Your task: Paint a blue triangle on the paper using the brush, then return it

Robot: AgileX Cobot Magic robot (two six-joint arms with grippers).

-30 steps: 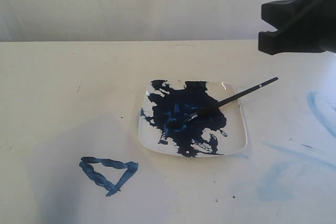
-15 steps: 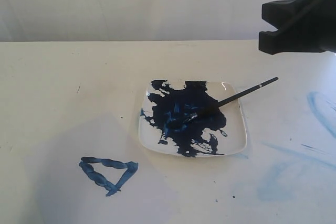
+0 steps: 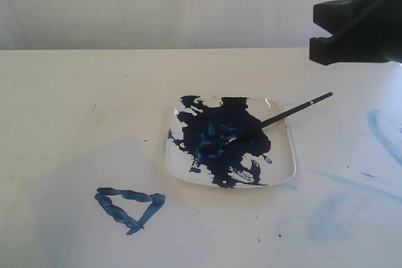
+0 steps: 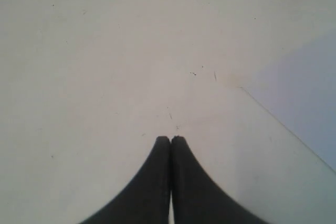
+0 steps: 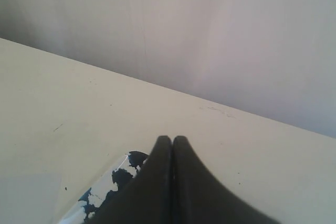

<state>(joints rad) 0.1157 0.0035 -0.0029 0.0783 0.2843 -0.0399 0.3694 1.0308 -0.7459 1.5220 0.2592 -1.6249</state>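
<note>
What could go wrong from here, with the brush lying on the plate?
The brush overhangs the rim of the plate; a low sweep by the right gripper could flick it off, spattering paint.
The left gripper is shut near the paper; a nudge might smear the blue triangle if wet.

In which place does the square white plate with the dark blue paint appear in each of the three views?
Exterior view: the square white glossy plate lies near the middle, the black-handled brush resting on it.
Left wrist view: not in it.
Right wrist view: one paint-stained corner shows beside the shut fingers.
Shared landmark: the cream table, in all three views.
</note>
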